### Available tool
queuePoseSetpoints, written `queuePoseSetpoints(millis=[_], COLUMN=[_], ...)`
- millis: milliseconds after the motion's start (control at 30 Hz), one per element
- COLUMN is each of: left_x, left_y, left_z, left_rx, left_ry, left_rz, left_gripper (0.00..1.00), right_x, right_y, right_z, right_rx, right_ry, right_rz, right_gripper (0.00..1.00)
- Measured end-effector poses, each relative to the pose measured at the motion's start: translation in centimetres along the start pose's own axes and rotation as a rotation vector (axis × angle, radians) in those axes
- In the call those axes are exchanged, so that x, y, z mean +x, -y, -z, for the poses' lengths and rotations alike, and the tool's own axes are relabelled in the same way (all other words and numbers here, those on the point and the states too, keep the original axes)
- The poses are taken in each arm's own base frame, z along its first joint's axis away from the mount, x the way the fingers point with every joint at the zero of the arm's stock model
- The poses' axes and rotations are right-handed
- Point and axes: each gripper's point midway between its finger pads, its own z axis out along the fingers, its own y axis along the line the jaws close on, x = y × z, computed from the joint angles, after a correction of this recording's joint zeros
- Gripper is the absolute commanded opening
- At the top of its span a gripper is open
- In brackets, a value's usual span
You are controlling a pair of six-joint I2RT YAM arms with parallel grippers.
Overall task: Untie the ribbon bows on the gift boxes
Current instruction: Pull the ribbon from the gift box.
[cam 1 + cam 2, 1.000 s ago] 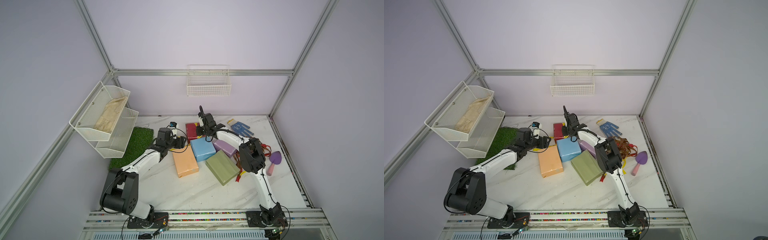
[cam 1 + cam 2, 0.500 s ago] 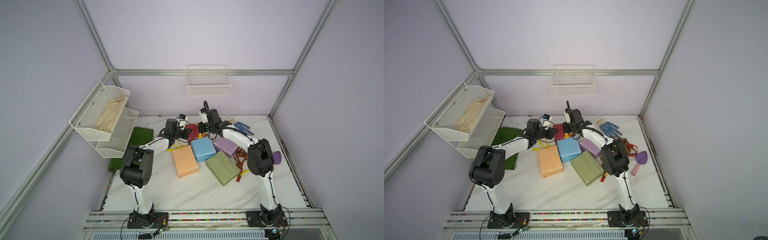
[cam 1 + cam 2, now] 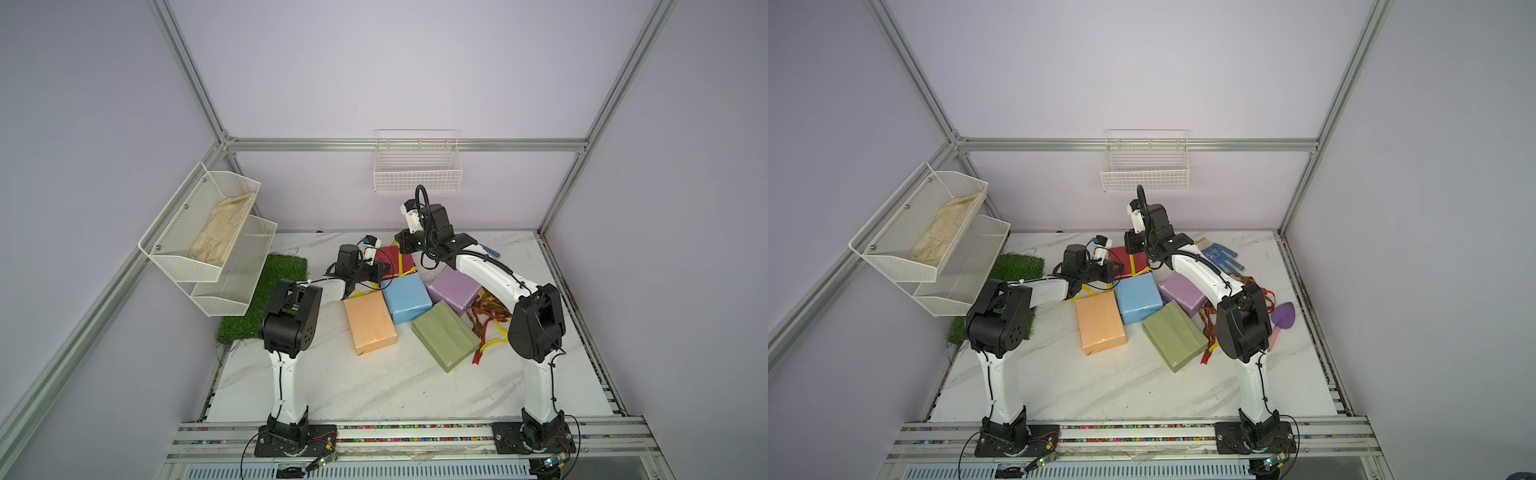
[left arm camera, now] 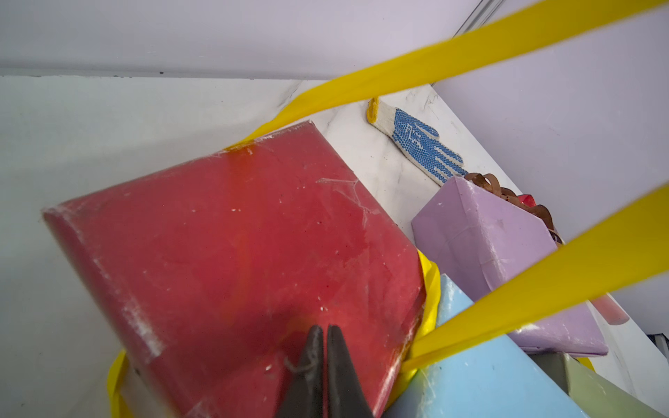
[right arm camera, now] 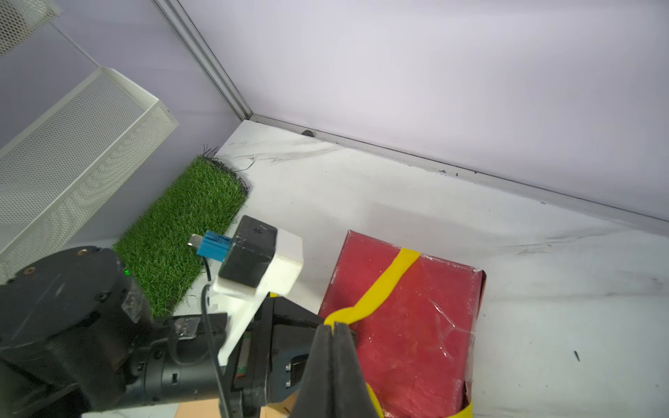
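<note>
Five gift boxes are lying on the table (image 3: 374,386): one dark red box (image 3: 390,259), one light blue box (image 3: 406,297), one lilac box (image 3: 453,289), one olive green box (image 3: 444,340) and one peach box (image 3: 370,322). One glove (image 3: 1219,255), one purple scoop (image 3: 1283,318) and one grass mat (image 3: 270,291) are lying there too. One wire basket (image 3: 417,183) and two mesh baskets (image 3: 183,232) are hanging on the walls. One yellow ribbon (image 5: 383,286) is showing on its own; the heaped ribbons (image 3: 488,309) are lying too tangled for counting.

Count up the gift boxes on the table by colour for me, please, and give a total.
Dark red gift box: 1
Light blue gift box: 1
Lilac gift box: 1
Olive green gift box: 1
Peach orange gift box: 1
Total: 5
</note>
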Motion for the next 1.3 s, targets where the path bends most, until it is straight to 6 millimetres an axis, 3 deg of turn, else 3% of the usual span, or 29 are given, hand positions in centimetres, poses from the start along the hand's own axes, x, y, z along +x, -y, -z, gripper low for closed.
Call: queuePoseSetpoints(millis=[133,300,500,700,867,1067,1133,1300], left_x=[-0.1,-0.2,-0.3,-0.4,-0.8,-0.8,-0.9,-1.0], left_y=[0.0,0.0,-0.1,-0.1,-0.4,-0.5,-0.5,-0.7], left_z=[-0.1,-0.3,-0.3,-0.5,-1.0,-1.0,-1.0,-1.2], left_rx=[0.003,0.004,0.002,-0.002,-0.004,-0.011,-0.013,-0.019], left_ry=[0.01,0.017,0.023,0.028,0.037,0.036,0.036,0.036], left_rz=[-0.002,-0.003,-0.005,-0.008,0.004,0.005,0.005,0.006], left_gripper=[0.08,0.09,0.09,0.1,0.11,0.11,0.11,0.11], right_x=[-2.0,-6.5,-12.2,-16.3,-17.6,-16.8,-16.9,-17.8], right_y=[-1.2,-3.6,-6.8,-9.6,-11.1,-12.2,-12.7,-14.4], right_z=[2.0,6.9,15.3,24.3,29.8,35.6,38.2,47.2], right_rx=[-0.028,-0.068,-0.091,-0.085,-0.072,-0.057,-0.051,-0.01], right_ry=[0.043,0.154,0.336,0.53,0.644,0.735,0.787,0.985], right_rz=[0.048,0.131,0.274,0.421,0.508,0.58,0.602,0.651], right_gripper=[0.0,0.0,0.0,0.0,0.0,0.0,0.0,0.0])
